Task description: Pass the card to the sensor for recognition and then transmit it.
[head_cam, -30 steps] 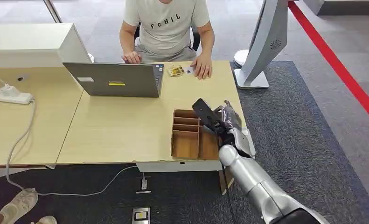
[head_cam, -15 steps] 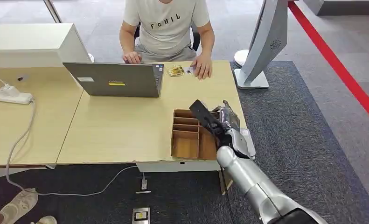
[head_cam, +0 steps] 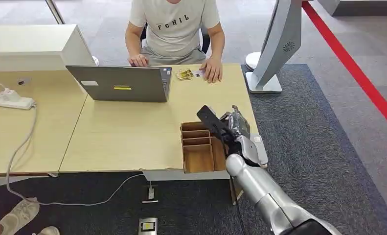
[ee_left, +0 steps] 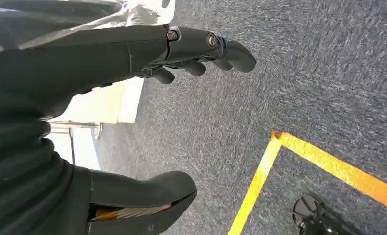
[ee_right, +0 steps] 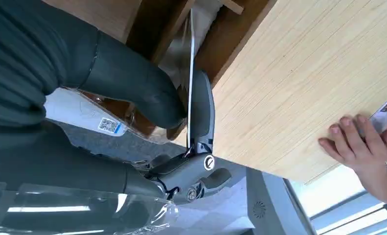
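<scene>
Right robot hand (head_cam: pixel 230 128) pinches card (ee_right: pixel 190 73) above box (head_cam: pixel 199 147)

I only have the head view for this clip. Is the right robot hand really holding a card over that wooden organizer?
Observer: Yes. In the right wrist view the right robot hand pinches a thin card, seen edge-on, between its thumb and a finger.
Operator: And the left robot hand?
Observer: The left wrist view shows the left robot hand with fingers apart, holding nothing, above grey carpet.
Operator: Anything on that floor?
Observer: A yellow tape line that turns a corner.
</scene>
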Controlling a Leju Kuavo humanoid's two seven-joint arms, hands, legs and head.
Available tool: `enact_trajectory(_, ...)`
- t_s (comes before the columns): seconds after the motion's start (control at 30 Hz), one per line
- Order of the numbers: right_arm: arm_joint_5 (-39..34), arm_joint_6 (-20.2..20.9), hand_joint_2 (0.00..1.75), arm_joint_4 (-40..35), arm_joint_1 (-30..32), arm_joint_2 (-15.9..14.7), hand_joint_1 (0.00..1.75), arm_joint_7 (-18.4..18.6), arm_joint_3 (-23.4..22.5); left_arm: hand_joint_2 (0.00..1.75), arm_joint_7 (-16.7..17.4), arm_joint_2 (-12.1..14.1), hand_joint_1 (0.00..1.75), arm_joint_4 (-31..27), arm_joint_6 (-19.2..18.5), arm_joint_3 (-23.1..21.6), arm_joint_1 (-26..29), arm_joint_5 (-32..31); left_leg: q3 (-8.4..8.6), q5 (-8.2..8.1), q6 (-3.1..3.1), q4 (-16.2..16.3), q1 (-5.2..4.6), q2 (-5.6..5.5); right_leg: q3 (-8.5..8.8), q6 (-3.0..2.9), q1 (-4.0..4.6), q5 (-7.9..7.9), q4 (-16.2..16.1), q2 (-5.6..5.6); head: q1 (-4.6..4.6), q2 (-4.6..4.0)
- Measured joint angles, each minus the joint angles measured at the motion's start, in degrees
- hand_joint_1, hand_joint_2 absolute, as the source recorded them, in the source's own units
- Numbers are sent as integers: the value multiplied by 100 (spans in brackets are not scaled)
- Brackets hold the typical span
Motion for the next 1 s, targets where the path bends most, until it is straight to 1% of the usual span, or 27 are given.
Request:
enact_trajectory(0.3,35,-4,175,0,8,15,175,-2,2,175,-2,-7,10,0,0,0,0,2,0,0,0,0,0,0,0,0,0,0,0,0,0,0)
enact_trajectory(0.4,70,-66,175,-2,43,53,175,-53,0,175,-33,-13,10,0,-26,0,0,7,0,0,0,0,1,1,0,0,0,0,1,0,2,0)
enact_trajectory(0.53,66,-243,175,-2,80,131,175,-254,0,175,-59,-17,10,0,-31,0,-3,-20,0,0,0,0,1,1,-1,0,0,0,1,0,0,0)
enact_trajectory(0.67,90,-605,175,-48,95,208,175,-552,0,175,-66,-24,12,0,41,0,-1,-83,-1,0,0,0,1,0,-1,0,1,0,1,0,0,0)
enact_trajectory(0.73,190,-803,175,-193,112,216,175,-717,2,175,-66,-33,12,0,105,0,0,-125,0,0,0,0,0,0,-1,0,0,0,1,0,0,0)
enact_trajectory(0.8,308,-957,175,-413,120,219,175,-806,-2,175,-68,-37,12,0,146,0,1,-155,0,0,0,0,0,0,-1,0,0,0,0,0,2,0)
enact_trajectory(0.9,511,-1021,175,-784,144,219,175,-863,-2,175,-140,-48,12,0,146,0,4,-155,0,0,0,0,0,0,0,0,0,0,0,0,2,0)
enact_trajectory(1.0,697,-1106,175,-1194,175,238,175,-997,0,175,-254,-50,12,0,146,0,9,-116,0,0,0,0,0,0,0,0,0,0,0,0,2,0)
